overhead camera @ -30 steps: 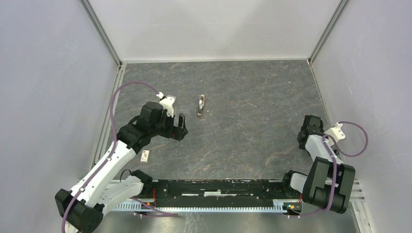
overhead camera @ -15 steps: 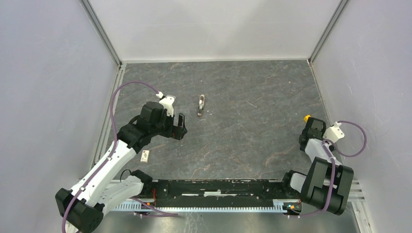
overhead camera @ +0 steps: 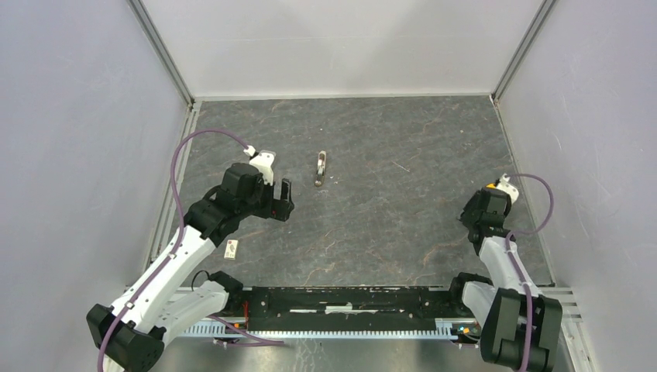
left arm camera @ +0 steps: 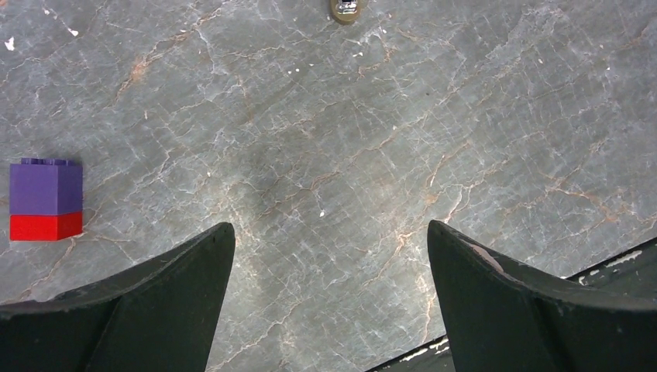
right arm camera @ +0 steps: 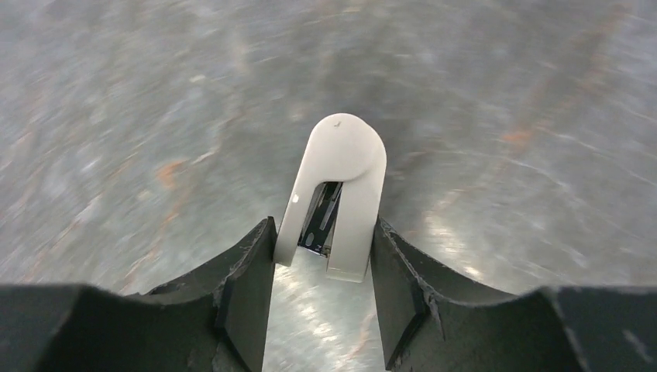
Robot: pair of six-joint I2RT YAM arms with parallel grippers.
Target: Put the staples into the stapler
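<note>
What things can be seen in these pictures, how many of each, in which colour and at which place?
stapler: one, beige, held between the right gripper's fingers.
staple box: one, white with print, on the table beside the left arm.
block: one, purple over red, on the table, at the left of the left wrist view.
small object: one, grey-brown, on the table beyond the left gripper; too small to identify.
yellow thing: one, mostly hidden at the right wrist.
table: one, dark grey, veined.
left gripper: one, black, open, over bare table.
right gripper: one, black, closed on the stapler.
</note>
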